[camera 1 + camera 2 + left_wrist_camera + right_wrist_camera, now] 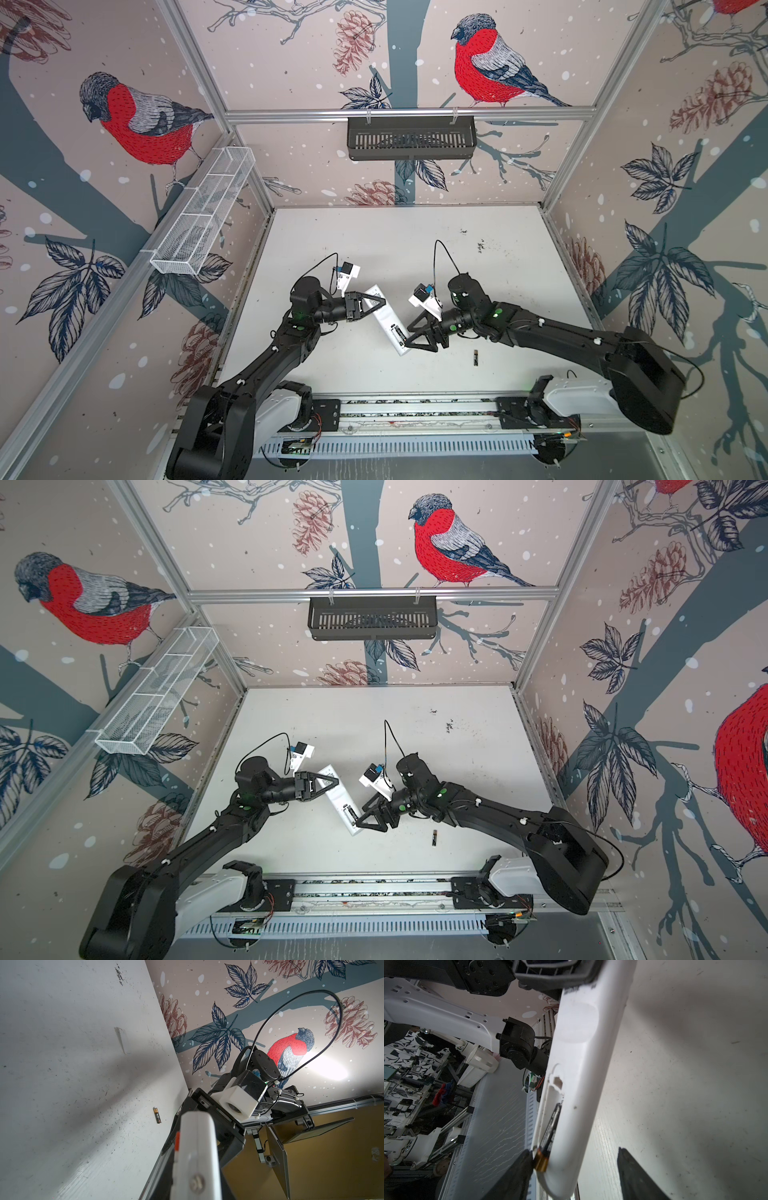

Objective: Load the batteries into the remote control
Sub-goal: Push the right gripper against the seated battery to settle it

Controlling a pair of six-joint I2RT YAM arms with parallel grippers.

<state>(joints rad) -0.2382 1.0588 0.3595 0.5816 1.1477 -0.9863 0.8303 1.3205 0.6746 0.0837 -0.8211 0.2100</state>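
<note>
right wrist view: one thin black gold-banded battery (550, 1132) lies in the slim white plastic remote control (577, 1053), which my left gripper (380, 302) clamps; my right gripper (573, 1150) stands apart astride it; second battery (475, 358) not yet loaded, on the white table (415, 249).

In both top views the left end effector (380, 302) covers the far end of the slim white plastic remote control (384, 322), so the grip's hidden. Label on the loose gold-banded black cylindrical battery (476, 358) is too tiny to read. Left wrist view: remote's a blur running off the edge. Right wrist view crops the black fingers (637, 1178) of the right end effector (575, 1149).
</note>
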